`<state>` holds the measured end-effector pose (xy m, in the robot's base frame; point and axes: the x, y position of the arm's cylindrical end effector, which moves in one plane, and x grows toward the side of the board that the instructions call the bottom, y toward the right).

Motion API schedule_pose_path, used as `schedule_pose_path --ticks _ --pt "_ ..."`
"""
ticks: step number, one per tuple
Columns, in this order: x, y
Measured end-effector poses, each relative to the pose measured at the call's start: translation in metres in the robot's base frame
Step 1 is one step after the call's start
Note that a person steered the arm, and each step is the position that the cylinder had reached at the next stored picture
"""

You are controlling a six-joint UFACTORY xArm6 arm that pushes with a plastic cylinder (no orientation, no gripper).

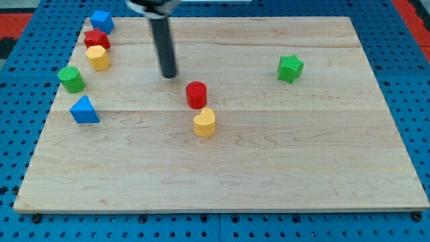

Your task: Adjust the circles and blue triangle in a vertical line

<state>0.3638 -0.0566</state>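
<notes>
The red circle point(196, 94) stands near the board's middle, with a yellow heart point(204, 123) touching it just below. The green circle point(70, 79) stands at the view's left edge of the board. The blue triangle point(84, 109) lies just below and right of the green circle. My tip point(168, 74) is on the board, up and to the left of the red circle, a short gap away, touching no block.
A blue cube point(101, 21), a red star point(97, 39) and a yellow hexagon point(98, 58) form a column at the top left. A green star point(290, 68) sits at the right. The wooden board point(302, 154) lies on a blue pegboard.
</notes>
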Motion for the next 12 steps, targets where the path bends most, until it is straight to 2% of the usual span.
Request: schedule_pose_path --ticks 1,2,3,4,5,6,7,9,11,12 --pt "0.030 0.066" --pt "0.066 0.035" --pt "0.066 -0.044" --pt "0.041 0.000" --pt "0.013 -0.007" --pt "0.050 -0.052" --pt "0.056 -0.100" --pt "0.038 -0.108" --pt "0.049 -0.179" --pt "0.050 -0.181"
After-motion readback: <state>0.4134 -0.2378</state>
